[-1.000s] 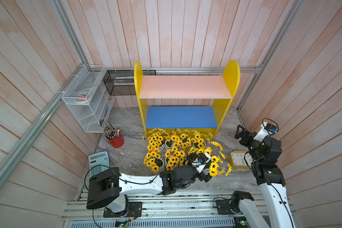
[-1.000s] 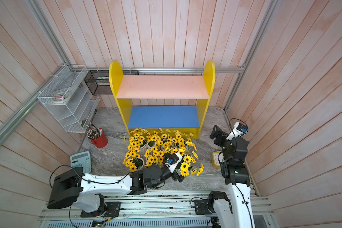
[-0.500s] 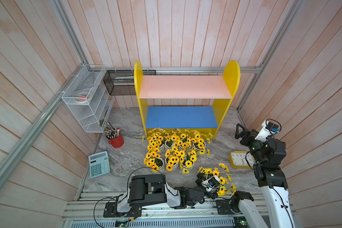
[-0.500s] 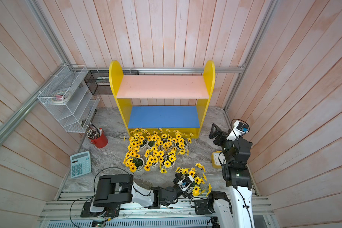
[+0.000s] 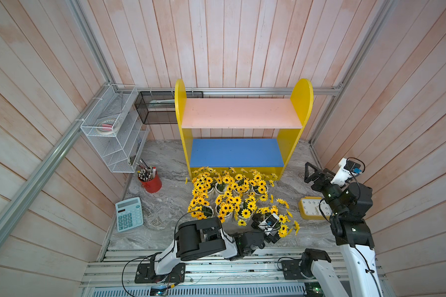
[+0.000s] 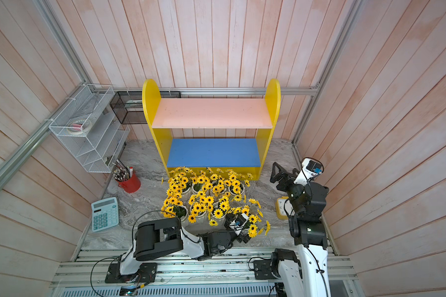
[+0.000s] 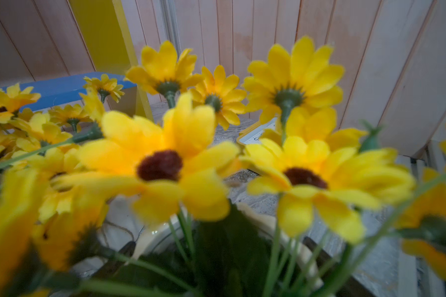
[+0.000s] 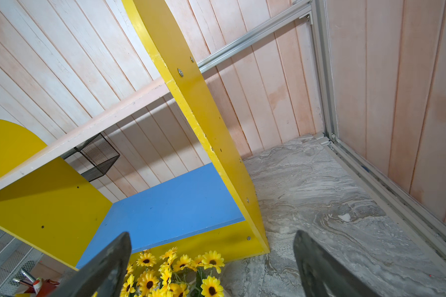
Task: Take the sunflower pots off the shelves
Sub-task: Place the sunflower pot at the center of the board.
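You're clamping the left gripper (image 7: 220, 253) on a white ribbed sunflower pot (image 7: 152, 239).
Its blooms are fanning toward three o'clock, at five o'clock of the other pots (image 5: 227, 195), nearer them than before; your right gripper (image 5: 307, 172) is gaping.

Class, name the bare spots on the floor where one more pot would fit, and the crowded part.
Bare: between red cup and sunflower pots; beside the calculator; floor right of the shelves, behind the clock. Crowded: directly before the shelves.

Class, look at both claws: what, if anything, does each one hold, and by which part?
The left claw grips one sunflower pot by the sides of its white body, near the rim. The right claw is open and holds nothing.
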`<state>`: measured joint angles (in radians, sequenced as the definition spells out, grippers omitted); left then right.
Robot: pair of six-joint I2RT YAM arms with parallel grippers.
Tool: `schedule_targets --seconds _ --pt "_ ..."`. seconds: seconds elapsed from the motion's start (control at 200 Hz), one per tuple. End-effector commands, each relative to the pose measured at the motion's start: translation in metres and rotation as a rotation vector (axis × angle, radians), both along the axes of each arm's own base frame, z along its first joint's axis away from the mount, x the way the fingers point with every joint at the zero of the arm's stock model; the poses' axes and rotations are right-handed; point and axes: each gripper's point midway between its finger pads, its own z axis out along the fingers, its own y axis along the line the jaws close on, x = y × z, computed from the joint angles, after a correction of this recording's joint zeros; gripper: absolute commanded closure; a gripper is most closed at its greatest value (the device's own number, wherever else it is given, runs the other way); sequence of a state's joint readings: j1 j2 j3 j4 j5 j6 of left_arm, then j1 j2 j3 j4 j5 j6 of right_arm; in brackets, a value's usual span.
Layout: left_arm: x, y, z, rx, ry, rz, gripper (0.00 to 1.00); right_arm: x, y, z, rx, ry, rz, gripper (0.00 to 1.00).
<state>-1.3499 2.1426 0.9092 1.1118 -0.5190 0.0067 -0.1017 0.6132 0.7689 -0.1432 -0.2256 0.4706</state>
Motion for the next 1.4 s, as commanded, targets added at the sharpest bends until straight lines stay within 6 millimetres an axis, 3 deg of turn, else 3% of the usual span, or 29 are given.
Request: schedule_targets --seconds 0.0,0.29,0.33,0.42,0.495,0.51,0.81,0.98,1.19,1.395 --pt "-0.001 -0.006 -0.008 -0.038 0.054 -0.041 1.00 -0.002 0.006 0.000 0.018 -0.021 0.037 0.02" --pt "0.001 -0.012 -0.024 0.000 0.034 -0.045 0.99 0.001 0.009 -0.007 0.028 -0.010 0.056 0.02" --pt "0.002 -0.012 -0.026 0.003 0.033 -0.041 0.87 0.001 0.009 -0.007 0.028 -0.011 0.058 0.02" --pt "0.003 -0.010 -0.028 0.013 0.038 -0.034 0.36 0.002 0.009 -0.008 0.027 -0.010 0.060 0.02" --pt "0.004 -0.007 -0.026 0.018 0.049 -0.021 0.03 0.002 0.011 -0.009 0.029 -0.007 0.067 0.02" --pt "0.003 -0.006 -0.025 0.017 0.050 -0.019 0.00 0.002 0.011 -0.009 0.030 -0.008 0.068 0.02" --pt "-0.011 -0.004 0.004 0.054 0.053 -0.039 0.00 0.005 0.010 -0.019 0.037 0.025 0.064 0.02" --pt "-0.010 0.011 0.008 0.074 0.054 0.010 0.00 0.008 0.009 -0.025 0.041 0.052 0.062 0.02" --pt "-0.031 0.021 0.056 0.075 -0.007 0.031 0.00 0.012 0.009 -0.044 0.062 0.131 0.059 0.02" --pt "-0.049 0.036 0.117 0.101 -0.028 -0.013 0.00 0.019 0.019 -0.086 0.064 0.311 0.097 0.32"
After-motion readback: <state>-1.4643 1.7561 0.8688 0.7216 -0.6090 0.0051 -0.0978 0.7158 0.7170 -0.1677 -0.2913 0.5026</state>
